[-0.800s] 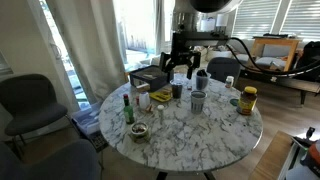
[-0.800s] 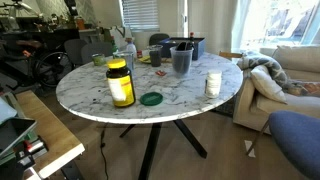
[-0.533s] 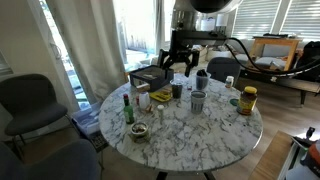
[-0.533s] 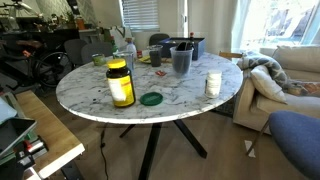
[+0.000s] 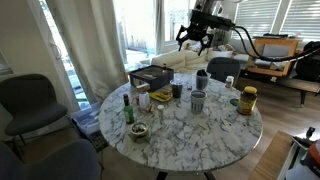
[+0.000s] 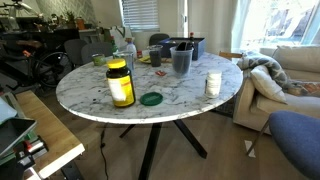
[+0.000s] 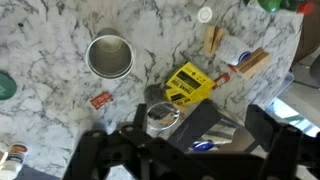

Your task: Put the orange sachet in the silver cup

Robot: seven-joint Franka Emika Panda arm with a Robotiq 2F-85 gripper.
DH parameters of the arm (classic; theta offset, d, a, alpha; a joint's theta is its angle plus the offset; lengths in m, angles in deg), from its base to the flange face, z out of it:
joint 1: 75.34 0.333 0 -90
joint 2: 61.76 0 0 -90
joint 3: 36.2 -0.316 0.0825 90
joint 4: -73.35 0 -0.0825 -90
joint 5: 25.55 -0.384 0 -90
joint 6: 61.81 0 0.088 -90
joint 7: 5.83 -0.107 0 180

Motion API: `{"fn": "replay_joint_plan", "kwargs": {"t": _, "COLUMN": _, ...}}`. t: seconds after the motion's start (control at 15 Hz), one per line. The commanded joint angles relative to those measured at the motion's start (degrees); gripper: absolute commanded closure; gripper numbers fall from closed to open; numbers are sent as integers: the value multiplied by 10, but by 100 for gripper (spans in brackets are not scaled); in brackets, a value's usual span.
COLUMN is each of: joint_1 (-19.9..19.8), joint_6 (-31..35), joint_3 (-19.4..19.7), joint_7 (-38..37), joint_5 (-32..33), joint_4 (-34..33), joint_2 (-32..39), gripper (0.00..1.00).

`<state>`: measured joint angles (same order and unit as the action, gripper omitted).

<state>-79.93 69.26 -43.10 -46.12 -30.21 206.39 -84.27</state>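
Note:
In the wrist view the silver cup (image 7: 109,56) stands upright and open-topped on the marble table (image 7: 50,30). The small orange sachet (image 7: 100,99) lies flat on the table just beside it, apart from it. My gripper (image 7: 185,138) is open and empty, its dark fingers spread across the bottom of the wrist view. In an exterior view the gripper (image 5: 200,28) hangs high above the far side of the table, well above the silver cup (image 5: 198,100). The gripper does not show in the other exterior view.
A yellow box (image 7: 188,82), a small shiny round jar (image 7: 160,118) and a dark box (image 7: 190,125) sit under the gripper. A yellow-lidded jar (image 5: 247,99) (image 6: 120,83), a green lid (image 6: 151,98), a white bottle (image 6: 212,84) and a green bottle (image 5: 127,108) stand around the table.
The gripper has risen a little, already high over the table, and moved sideways. The objects on the table have not moved.

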Motion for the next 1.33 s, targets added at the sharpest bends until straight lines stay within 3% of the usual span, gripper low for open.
{"fn": "replay_joint_plan", "kwargs": {"t": 0.0, "joint_1": -49, "joint_6": 9, "joint_3": 40, "joint_7": -35, "joint_5": 10, "joint_4": 1, "joint_2": -1, "gripper": 0}}
{"fn": "replay_joint_plan", "kwargs": {"t": 0.2, "joint_1": -79, "joint_6": 29, "joint_3": 69, "joint_7": -67, "joint_5": -3, "joint_4": 16, "joint_2": 8, "gripper": 0}}
{"fn": "replay_joint_plan", "kwargs": {"t": 0.27, "joint_1": -64, "joint_6": 6, "joint_3": 66, "joint_7": -35, "joint_5": 2, "joint_4": -1, "joint_2": 4, "gripper": 0}}
{"fn": "replay_joint_plan", "kwargs": {"t": 0.6, "joint_1": -66, "joint_6": 13, "joint_3": 59, "joint_7": -52, "joint_5": 8, "joint_4": 0, "joint_2": 8, "gripper": 0}}
{"fn": "replay_joint_plan", "kwargs": {"t": 0.67, "joint_1": -84, "joint_6": 38, "joint_3": 58, "joint_7": -109, "joint_5": 4, "joint_4": -11, "joint_2": 35, "gripper": 0}}
{"fn": "replay_joint_plan", "kwargs": {"t": 0.93, "joint_1": -96, "joint_6": 62, "joint_3": 93, "joint_7": -165, "joint_5": -11, "joint_4": -73, "joint_2": 149, "gripper": 0}}
{"fn": "replay_joint_plan", "kwargs": {"t": 1.27, "joint_1": -87, "joint_6": -23, "joint_3": 138, "joint_7": -246, "joint_5": -7, "joint_4": -190, "joint_2": 280, "gripper": 0}}
